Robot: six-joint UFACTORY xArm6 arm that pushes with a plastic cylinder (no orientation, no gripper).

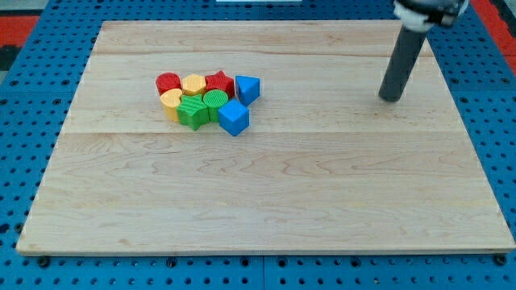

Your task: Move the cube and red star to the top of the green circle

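So all the blocks are bunched in one tight cluster on the bench (266,201), left of centre and closer to the top edge than the bottom. Going left to right: a red round block (168,81) and a yellow heart-ish block (170,100) on the cluster's left, then a yellow hexagon-ish block (193,83) with the green star (192,112) below it, then the red star (218,81) sitting right above the green circle (215,101), touching it. On the right end are a blue wedge-like block (247,88) and the blue cube (234,118), which touches the circle's lower right. Loads of open wood everywhere else. My rod stands nearly upright near the top right corner, my tip (390,98) down by the wood, well apart from every block. No jaws on this tool, just a rod.
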